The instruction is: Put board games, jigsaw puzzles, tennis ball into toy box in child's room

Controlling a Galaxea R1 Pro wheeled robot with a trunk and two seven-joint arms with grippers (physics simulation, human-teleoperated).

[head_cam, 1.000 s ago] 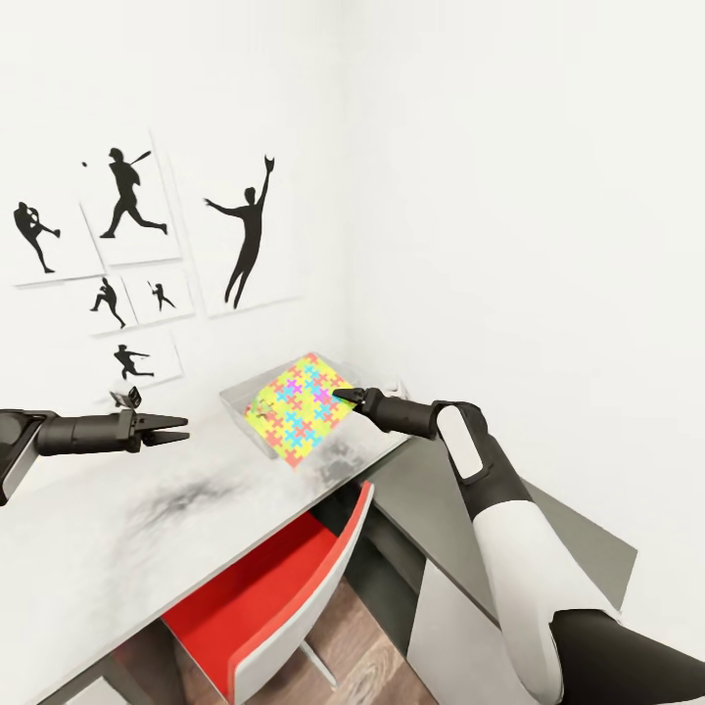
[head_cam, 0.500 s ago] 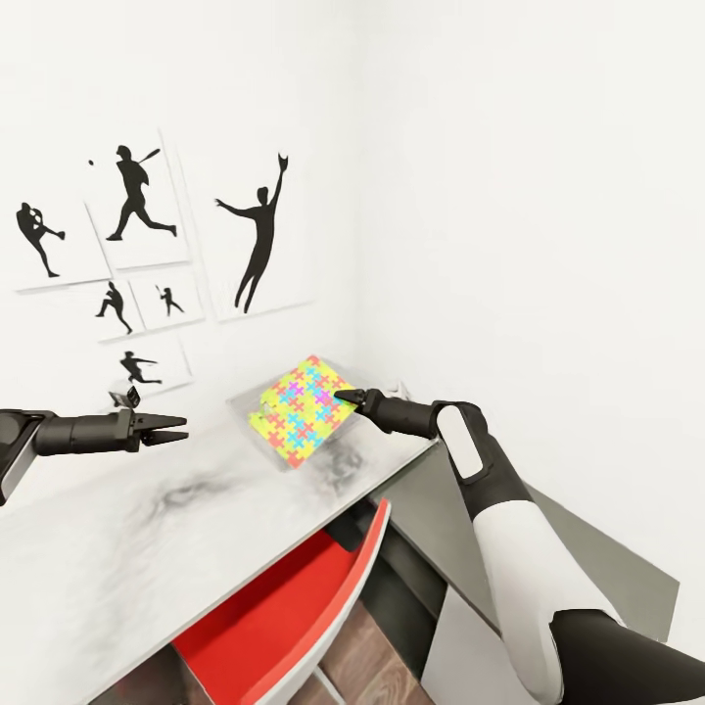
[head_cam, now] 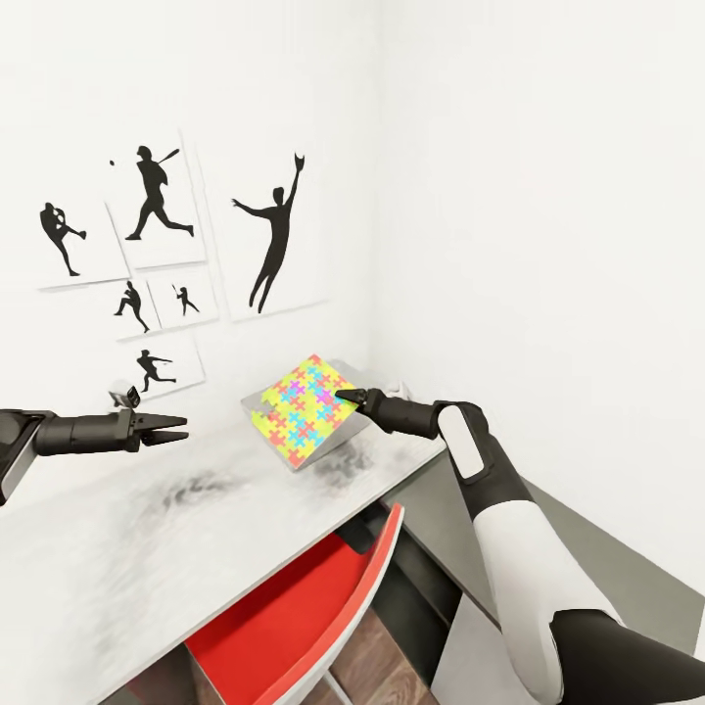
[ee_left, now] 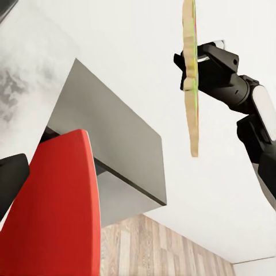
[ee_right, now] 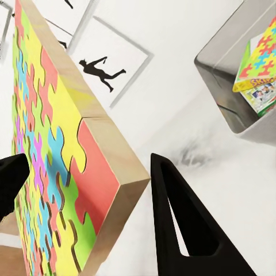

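A puzzle (head_cam: 302, 406) is held on edge by the right gripper (head_cam: 345, 396), its fingers (ee_right: 178, 221) closed on one edge of the board, above the toy box (head_cam: 328, 446) at the far corner of the surface (head_cam: 147, 548). In the right wrist view the toy box (ee_right: 227, 86) is seen to hold another puzzle (ee_right: 260, 54) and a game box (ee_right: 264, 95) already. The left gripper (head_cam: 176, 430) hangs empty over the surface well apart from the box, its fingers spread wide open.

The puzzle is judged a stiff, thin wooden board, light for its breadth, with a visible plain wood edge. Being wide and flat, it is likely to swing or pivot about a narrow pinch, so an edge grip near the middle of a side is best. Its printed face looks smooth and may slip. It is not thought fragile; a short release into the box should do no harm, provided it is tilted to clear the rim.
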